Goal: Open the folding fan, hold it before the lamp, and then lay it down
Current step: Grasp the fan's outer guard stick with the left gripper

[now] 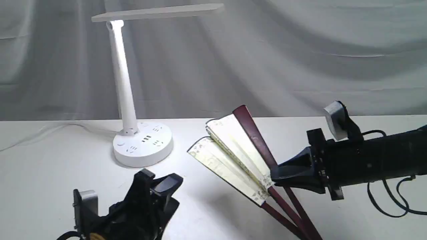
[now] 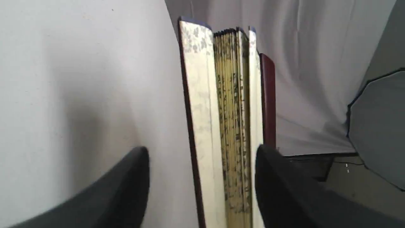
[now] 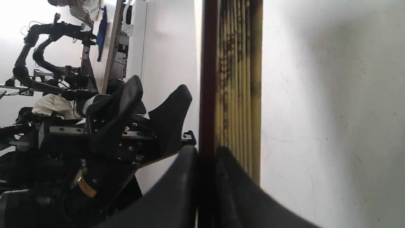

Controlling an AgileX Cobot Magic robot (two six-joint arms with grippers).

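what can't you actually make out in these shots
- Folding fan pivot: cut off by the bottom edge of the exterior view.
- The fan's writing: the pleats are barely spread, and both wrist views show them edge-on and blurred.
- Left end effector body: cropped by the same bottom edge.
- Lamp: out of frame in both wrist views.

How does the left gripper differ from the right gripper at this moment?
The right gripper is shut on the maroon guard of the folding fan; the left gripper is open and holds nothing. The right gripper touches the fan; the left gripper is apart from it. Both have black fingers.
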